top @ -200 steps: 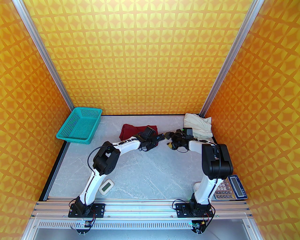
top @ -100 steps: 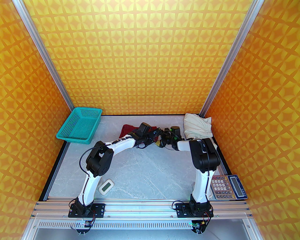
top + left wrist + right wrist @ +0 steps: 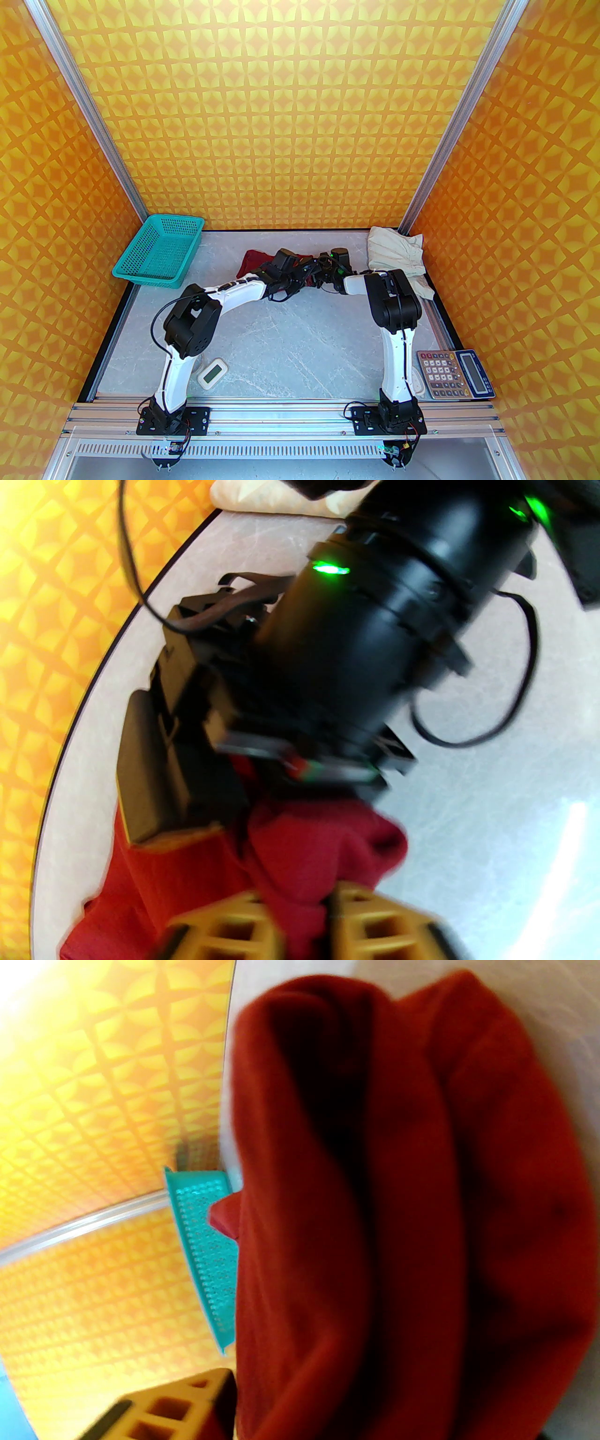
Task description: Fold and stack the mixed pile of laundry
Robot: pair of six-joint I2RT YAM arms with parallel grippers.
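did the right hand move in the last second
Yes: the right hand went left, away from the cream garment, to the red shirt.

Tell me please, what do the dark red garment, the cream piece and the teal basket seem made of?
The dark red garment: soft matte fabric, possibly cotton knit; it lies in thick rounded folds. The cream piece: thinner matte cloth, finely wrinkled and gathered. The teal basket: probably rigid moulded plastic; even colour, regular mesh holes.
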